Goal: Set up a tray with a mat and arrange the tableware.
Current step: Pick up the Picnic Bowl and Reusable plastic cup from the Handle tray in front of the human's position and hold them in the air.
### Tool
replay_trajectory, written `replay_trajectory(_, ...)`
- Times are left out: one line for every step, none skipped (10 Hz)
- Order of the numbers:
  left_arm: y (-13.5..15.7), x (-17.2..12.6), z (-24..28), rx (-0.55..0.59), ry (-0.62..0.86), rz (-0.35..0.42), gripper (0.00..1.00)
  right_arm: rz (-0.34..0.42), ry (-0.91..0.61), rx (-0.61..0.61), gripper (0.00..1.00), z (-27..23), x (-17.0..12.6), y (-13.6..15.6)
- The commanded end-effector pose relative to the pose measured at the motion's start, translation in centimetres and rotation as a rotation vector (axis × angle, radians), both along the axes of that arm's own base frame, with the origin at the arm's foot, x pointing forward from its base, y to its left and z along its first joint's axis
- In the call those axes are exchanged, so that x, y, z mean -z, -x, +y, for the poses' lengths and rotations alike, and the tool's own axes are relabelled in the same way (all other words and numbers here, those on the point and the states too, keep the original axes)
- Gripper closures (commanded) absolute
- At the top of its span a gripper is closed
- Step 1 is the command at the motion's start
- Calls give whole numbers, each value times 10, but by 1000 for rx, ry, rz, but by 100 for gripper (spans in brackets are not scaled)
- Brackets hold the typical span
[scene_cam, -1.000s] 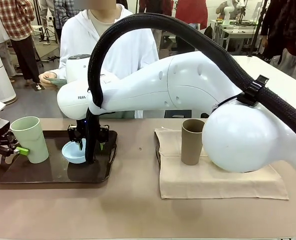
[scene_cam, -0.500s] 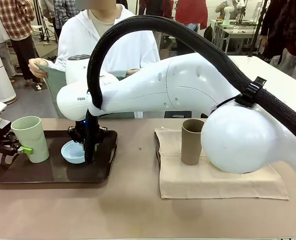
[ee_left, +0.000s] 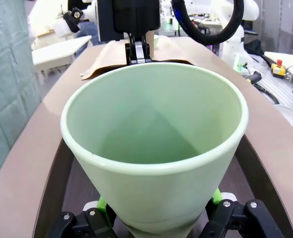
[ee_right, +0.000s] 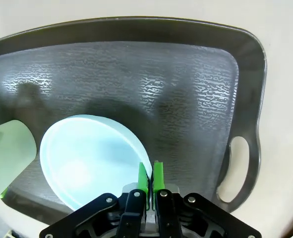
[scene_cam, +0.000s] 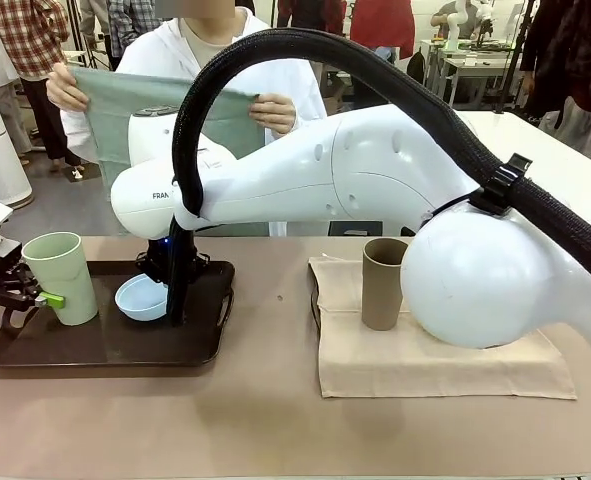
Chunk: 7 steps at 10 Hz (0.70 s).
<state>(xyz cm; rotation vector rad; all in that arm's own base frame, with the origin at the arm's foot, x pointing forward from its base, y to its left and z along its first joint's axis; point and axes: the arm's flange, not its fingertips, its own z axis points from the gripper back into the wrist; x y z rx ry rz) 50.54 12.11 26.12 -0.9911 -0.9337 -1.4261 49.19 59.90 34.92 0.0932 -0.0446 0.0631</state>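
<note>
Now the blue bowl point(scene_cam: 142, 297) tilts, its rim pinched by the right end effector point(ee_right: 150, 171). The green tumbler point(scene_cam: 62, 275) is clamped in the left end effector point(scene_cam: 45, 298). Beneath both lies the tray point(scene_cam: 95, 345); beyond, a person spreads the mat point(scene_cam: 103, 125). Likely next: lift both clear.

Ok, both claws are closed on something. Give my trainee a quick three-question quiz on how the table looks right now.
1. True or false: the brown tumbler stands on the dark tray.
2. What does the right claw pinch? A) the rim of the light blue bowl B) the tray's handle C) a spoon
3. Fill in: the left claw is shut on the pale green ____.
Key: 1 false, it stands on the beige cloth; 2 A; 3 pale green tumbler.
</note>
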Motion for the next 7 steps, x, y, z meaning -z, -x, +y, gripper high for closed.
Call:
replay_trajectory(0,-5,2,-19,8,-18,100,-42,38,26,100,4,0,-5)
replay_trajectory(2,-13,1,-8,-13,-12,72,-36,44,49,100,-4,-10,-3)
replay_trajectory(9,-34,2,-15,-18,17,72,-37,27,54,100,-15,-31,5)
replay_trajectory(23,-72,6,-27,-13,-32,72,-71,12,73,100,-32,-65,20)
replay_trajectory(36,-108,9,-46,2,-42,72,-103,22,100,100,-47,-95,33)
replay_trajectory(46,-141,12,-59,1,-72,72,-131,21,126,100,-59,-124,44)
replay_trajectory(56,-170,13,-71,-1,-105,72,-141,28,136,100,-66,-152,56)
